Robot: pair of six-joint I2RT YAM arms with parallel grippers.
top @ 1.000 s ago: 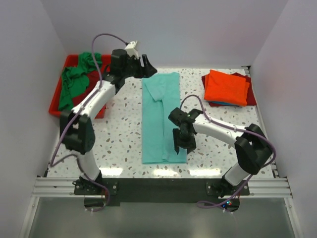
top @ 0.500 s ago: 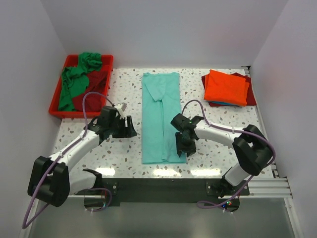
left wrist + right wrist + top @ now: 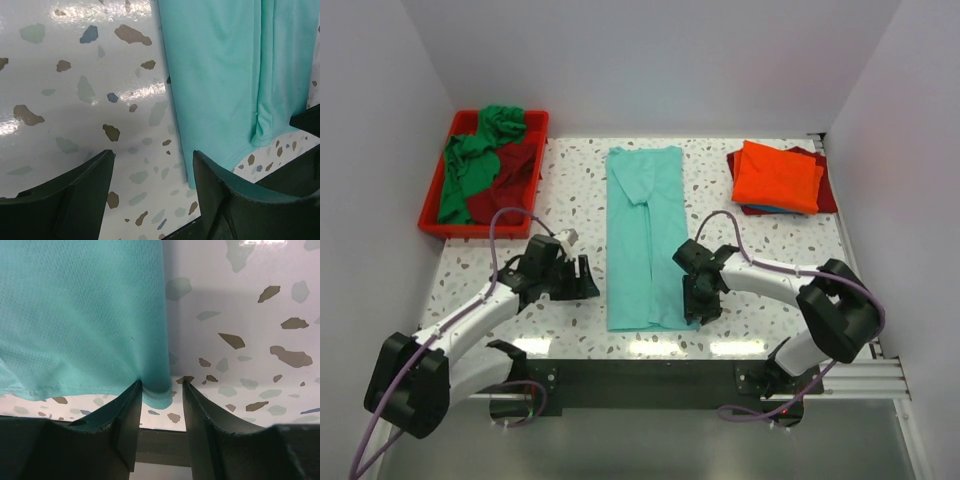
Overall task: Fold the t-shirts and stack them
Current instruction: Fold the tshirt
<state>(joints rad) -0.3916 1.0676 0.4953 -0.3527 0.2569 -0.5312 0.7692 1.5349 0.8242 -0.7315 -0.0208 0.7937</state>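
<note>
Left pincer (image 3: 582,280) has swung down beside the light teal cloth t-shirt (image 3: 642,230), gaping empty.
Limp, light fabric: I'd pinch its near hem corners; right pincer (image 3: 160,390) straddles one, not yet clamped.

1. We stretch our left arm (image 3: 470,315) low across the lower left of the top view; the left gripper (image 3: 588,282) points right, jaws wide apart.
2. Our right arm (image 3: 770,275) bends in from the lower right; the right gripper (image 3: 700,305) tips down, jaws narrowly parted.

The spread t-shirt (image 3: 645,240) lies between tray (image 3: 445,228) and folded stack (image 3: 778,177).
</note>
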